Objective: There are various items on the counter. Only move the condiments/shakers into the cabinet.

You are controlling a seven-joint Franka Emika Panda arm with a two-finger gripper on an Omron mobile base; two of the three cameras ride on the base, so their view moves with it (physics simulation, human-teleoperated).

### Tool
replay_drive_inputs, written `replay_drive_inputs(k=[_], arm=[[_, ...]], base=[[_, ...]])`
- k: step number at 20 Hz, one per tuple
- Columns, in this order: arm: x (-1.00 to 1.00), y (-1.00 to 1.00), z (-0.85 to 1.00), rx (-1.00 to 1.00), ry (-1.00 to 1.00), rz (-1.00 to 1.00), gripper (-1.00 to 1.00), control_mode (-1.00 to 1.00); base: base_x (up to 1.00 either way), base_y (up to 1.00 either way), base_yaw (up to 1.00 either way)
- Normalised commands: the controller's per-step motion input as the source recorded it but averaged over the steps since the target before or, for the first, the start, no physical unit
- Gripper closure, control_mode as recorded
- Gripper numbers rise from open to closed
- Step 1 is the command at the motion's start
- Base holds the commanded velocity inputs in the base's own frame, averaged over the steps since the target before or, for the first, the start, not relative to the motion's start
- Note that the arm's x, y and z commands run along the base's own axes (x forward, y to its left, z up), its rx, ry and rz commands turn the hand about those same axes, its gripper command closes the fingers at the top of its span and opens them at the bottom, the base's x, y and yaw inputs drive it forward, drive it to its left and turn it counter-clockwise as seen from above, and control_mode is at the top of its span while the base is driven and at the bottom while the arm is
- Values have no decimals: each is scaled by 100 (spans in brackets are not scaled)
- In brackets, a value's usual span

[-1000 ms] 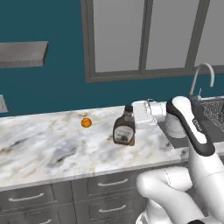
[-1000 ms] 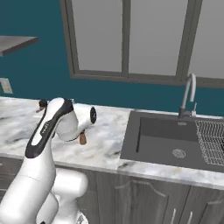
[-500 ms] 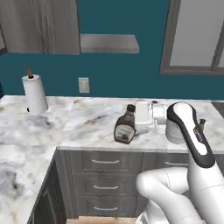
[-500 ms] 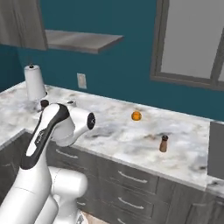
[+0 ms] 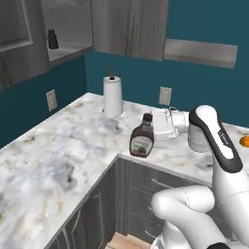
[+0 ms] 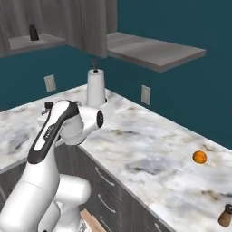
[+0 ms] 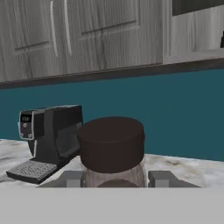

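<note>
My gripper (image 5: 150,127) is shut on the dark brown squeeze bottle (image 5: 142,141), which it holds upright by the neck over the counter (image 5: 73,146) near its inner corner. In the hand view the bottle's dark cap (image 7: 112,143) sits between my fingertips (image 7: 70,178). A small shaker with a black top (image 5: 52,39) stands on the shelf of the open cabinet (image 5: 68,52) at upper left, also shaker (image 6: 33,32). The brown wooden shaker (image 6: 225,215) stands on the counter far right. The orange fruit (image 6: 199,157) lies left of it.
A white paper towel roll (image 5: 113,96) stands in the counter's back corner, with wall outlets (image 5: 165,96) on either side. A flat grey wall shelf (image 6: 154,50) hangs to the right of the cabinet. A dark coffee machine (image 7: 48,140) stands on the counter ahead of the hand.
The base has driven and turned left, so the whole scene has shifted: the sink and window are gone, the corner and open cabinet have come in. The bottle stays in my grip.
</note>
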Motion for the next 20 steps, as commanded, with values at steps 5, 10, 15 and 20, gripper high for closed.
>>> replay_drive_inputs(k=[5,10,15,20], arm=[[0,0,0,0,0,0,100,100],[0,0,0,0,0,0,100,100],[0,0,0,0,0,0,100,100],[0,0,0,0,0,0,100,100]], base=[[100,-22,25],[100,6,21],[27,36,52],[86,8,-1]])
